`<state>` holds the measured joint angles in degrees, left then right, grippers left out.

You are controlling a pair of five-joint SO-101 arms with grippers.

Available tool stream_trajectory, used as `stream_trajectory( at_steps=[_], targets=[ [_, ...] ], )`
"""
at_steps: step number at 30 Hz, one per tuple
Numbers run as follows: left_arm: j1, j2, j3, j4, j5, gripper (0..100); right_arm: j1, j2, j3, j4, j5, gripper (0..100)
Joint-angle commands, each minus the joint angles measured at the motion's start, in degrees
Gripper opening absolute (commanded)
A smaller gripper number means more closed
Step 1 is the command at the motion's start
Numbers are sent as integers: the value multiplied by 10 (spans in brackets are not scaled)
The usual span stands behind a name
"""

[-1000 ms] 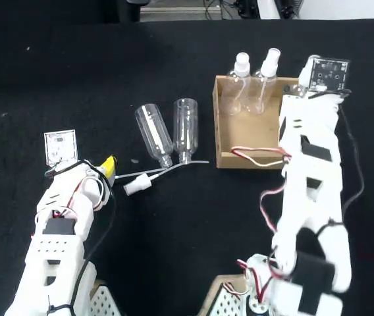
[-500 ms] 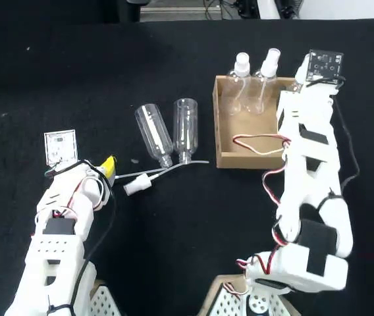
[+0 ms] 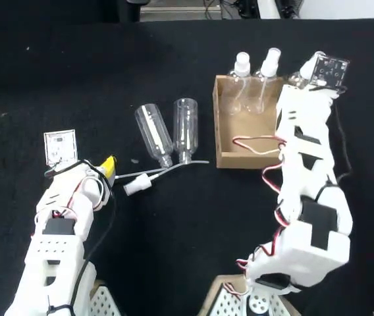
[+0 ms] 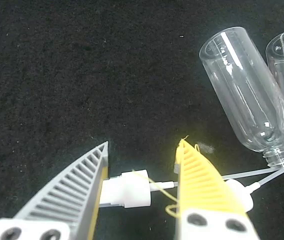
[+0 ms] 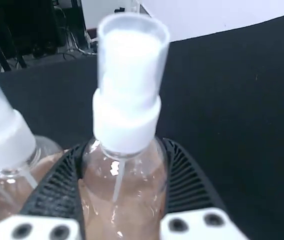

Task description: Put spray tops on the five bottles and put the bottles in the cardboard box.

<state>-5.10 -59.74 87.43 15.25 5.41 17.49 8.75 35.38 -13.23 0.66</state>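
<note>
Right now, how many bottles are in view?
4. Two uncapped bottles lie side by side on the table; two capped bottles are in the cardboard box, one in the right gripper. The right arm may hide more.

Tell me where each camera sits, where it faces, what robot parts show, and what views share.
High view: fixed above the table, looking down on the cardboard box, two uncapped bottles, the left arm and right arm.
Left wrist view: on the left arm, looking down past its open jaws at a spray top.
Right wrist view: on the right arm, looking roughly level past its jaws, shut on a capped bottle.
Shared: high and left wrist views both show the spray top and uncapped bottles.
</note>
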Motion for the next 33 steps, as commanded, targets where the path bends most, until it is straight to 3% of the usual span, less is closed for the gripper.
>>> stream_trajectory(
  at_steps=[1, 17, 25, 33],
  targets=[
    [8, -7, -4, -11, -10, 209, -7, 4, -37, -38, -4, 10],
    [8, -7, -4, -11, -10, 209, -21, 51, -36, -82, -1, 14],
    [8, -9, -4, -11, -10, 209, -36, 51, -28, -82, -1, 214],
    [8, -9, -4, -11, -10, 209, -36, 47, -18, -82, -4, 223]
  ],
)
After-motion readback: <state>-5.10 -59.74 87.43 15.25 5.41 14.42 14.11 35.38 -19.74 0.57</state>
